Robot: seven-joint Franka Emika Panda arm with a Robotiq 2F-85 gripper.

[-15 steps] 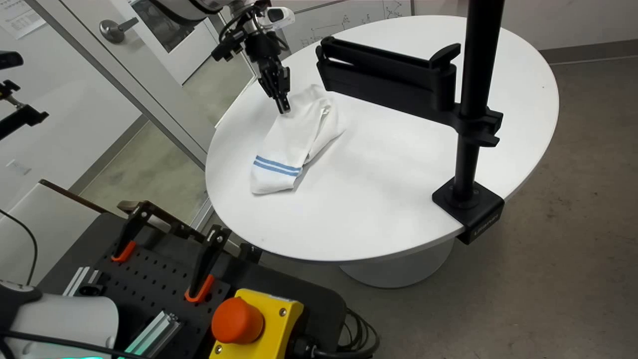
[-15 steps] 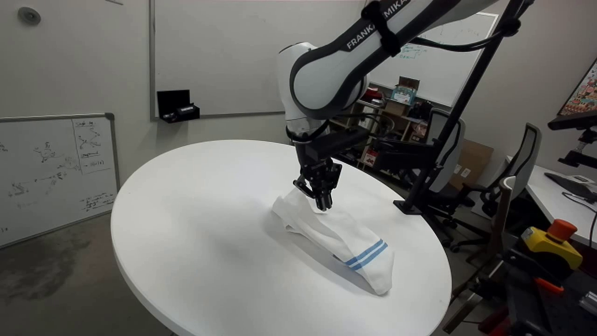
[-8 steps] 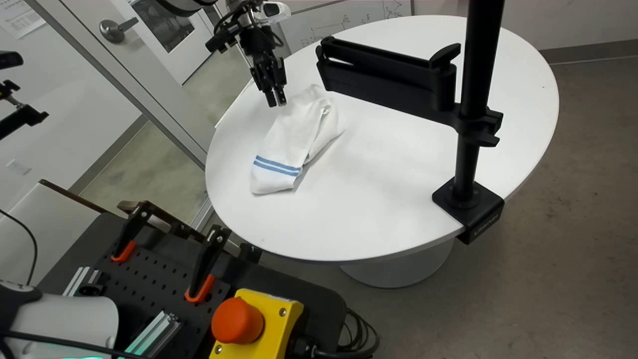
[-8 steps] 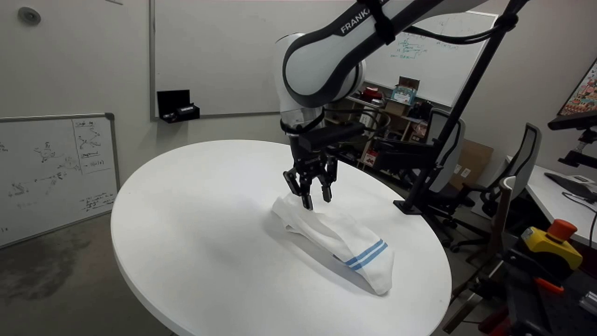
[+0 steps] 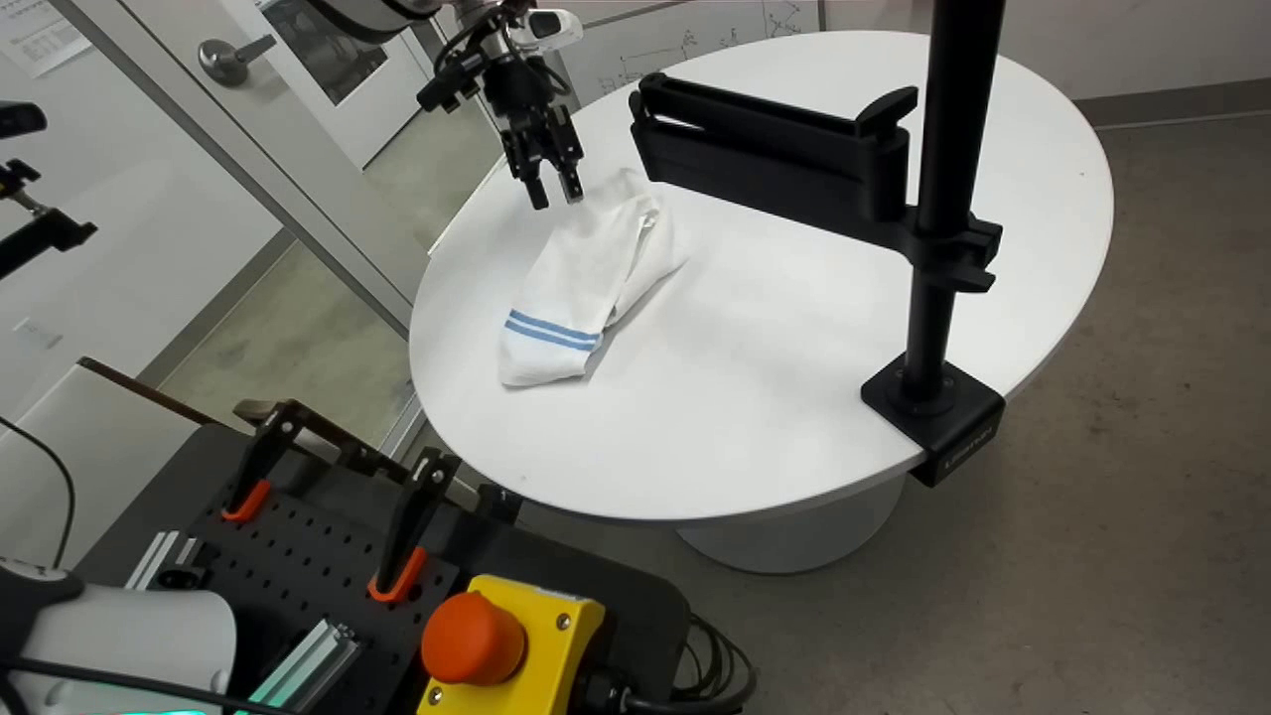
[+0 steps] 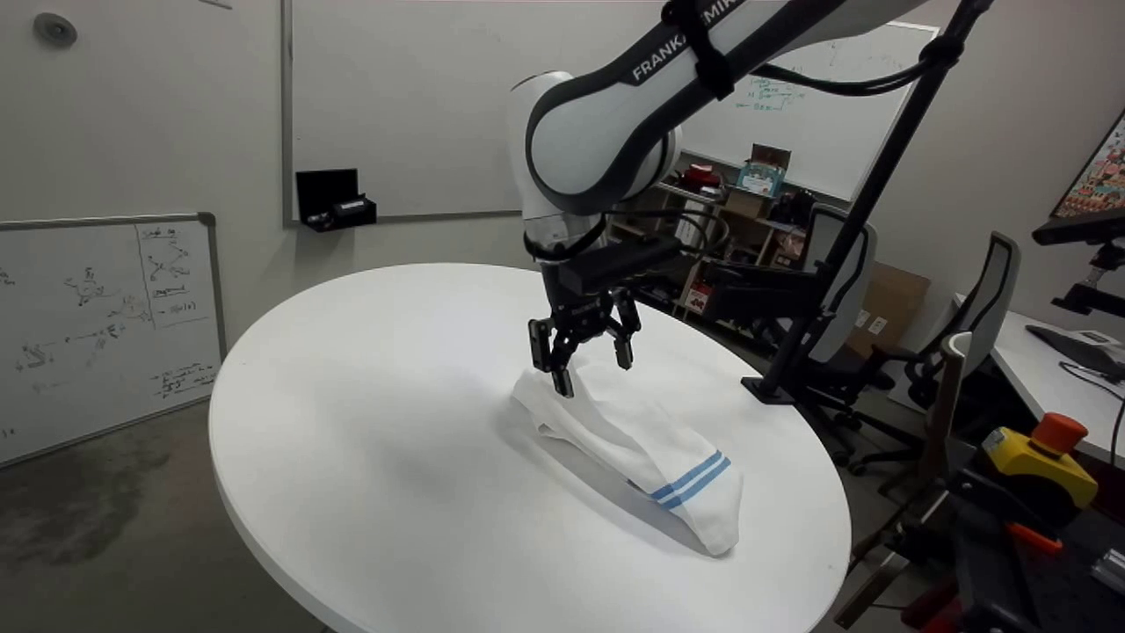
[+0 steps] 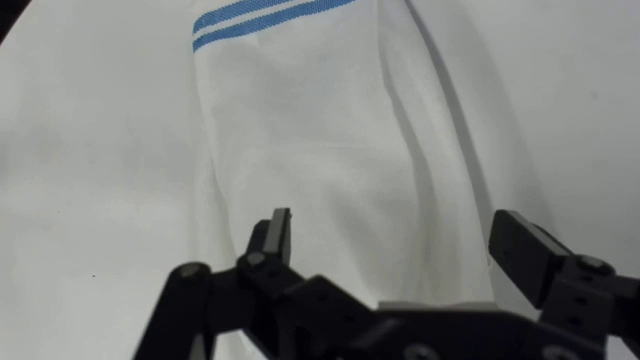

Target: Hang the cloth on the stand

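Lying on the table (image 5: 755, 417), the cloth (image 5: 571, 283) sits beneath widely parted fingers (image 7: 525, 257).

In both exterior views: round white counter (image 5: 755, 427), yellow box (image 5: 546, 636) with red button (image 5: 473, 639). In an exterior view, yellow box just beside black pegboard (image 5: 308, 561) carrying two black-and-orange clamps (image 5: 407, 521); door handle (image 5: 224, 63) upper left. In an exterior view, scribbled whiteboard (image 6: 105, 334), cardboard box (image 6: 901, 299) seen between two office chairs (image 6: 993, 277).

end effector (image 7: 392, 215) spread; white cloth (image 7: 325, 140) beneath; blue stripes (image 7: 250, 28) at top
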